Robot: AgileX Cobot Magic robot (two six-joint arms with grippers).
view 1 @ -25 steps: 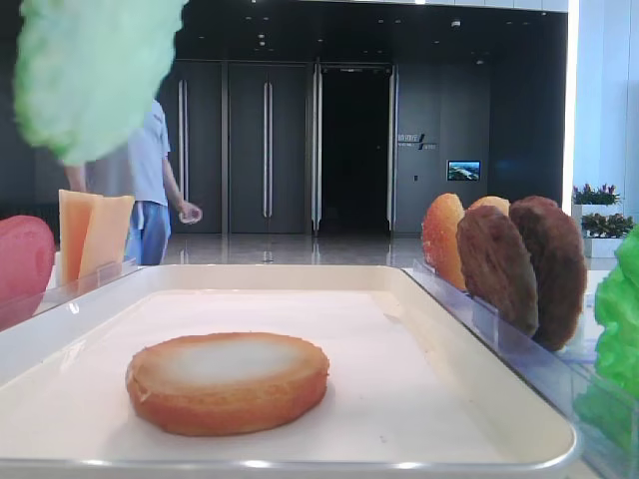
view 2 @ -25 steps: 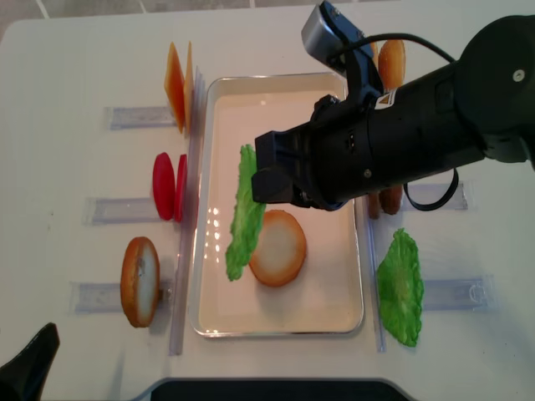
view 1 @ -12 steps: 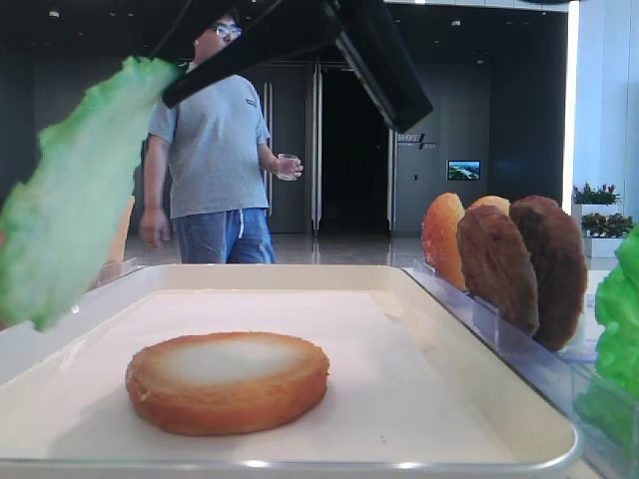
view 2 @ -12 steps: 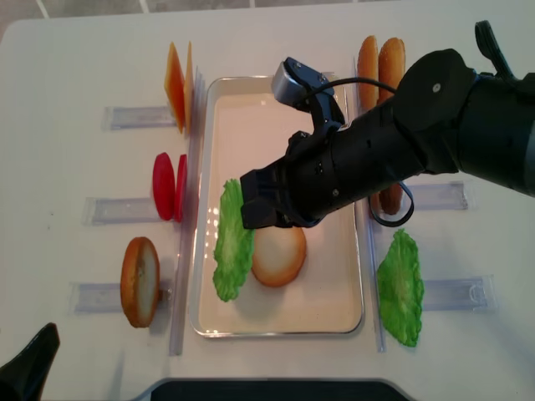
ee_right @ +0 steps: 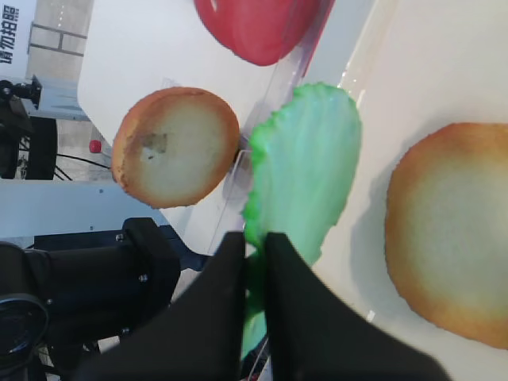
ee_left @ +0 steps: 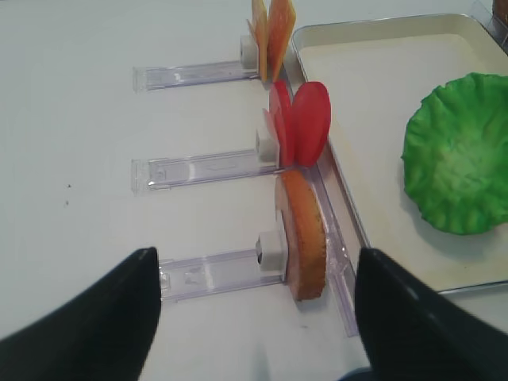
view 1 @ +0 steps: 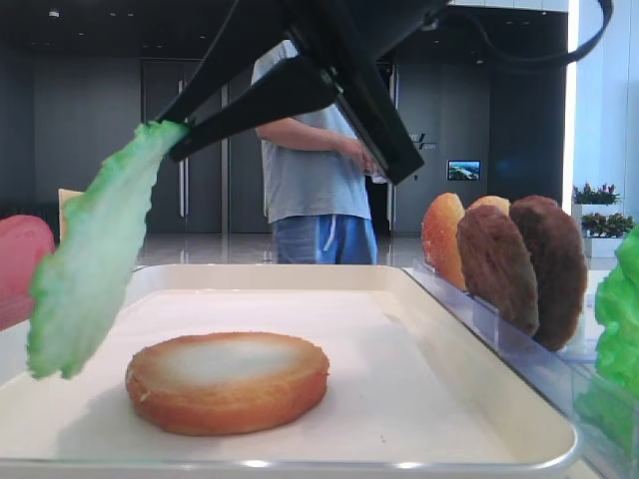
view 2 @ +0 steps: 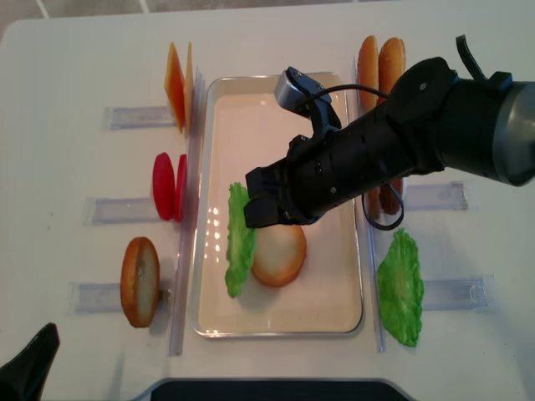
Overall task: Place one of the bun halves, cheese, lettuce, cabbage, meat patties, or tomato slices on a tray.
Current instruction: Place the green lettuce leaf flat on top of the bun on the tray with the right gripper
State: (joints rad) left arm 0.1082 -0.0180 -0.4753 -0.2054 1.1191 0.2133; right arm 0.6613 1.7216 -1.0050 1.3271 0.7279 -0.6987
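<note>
Currently the lettuce [view 2: 238, 242] is pinched by the closed right end effector [view 2: 261, 203] and hung above the tray [view 2: 216, 317], just beside the bun half [view 2: 278, 254] near its left rim.

Dark lobby w/ tall doors [view 1: 190, 150], lit wall screen [view 1: 463, 171], planters [view 1: 597, 195].

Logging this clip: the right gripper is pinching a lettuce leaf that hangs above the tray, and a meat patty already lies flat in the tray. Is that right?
Not quite. What lies flat in the tray is a bun half, golden-brown with a pale toasted face, not a meat patty; the overhead exterior view shows it. The rest holds: the right gripper pinches the lettuce leaf, which hangs above the tray.
</note>
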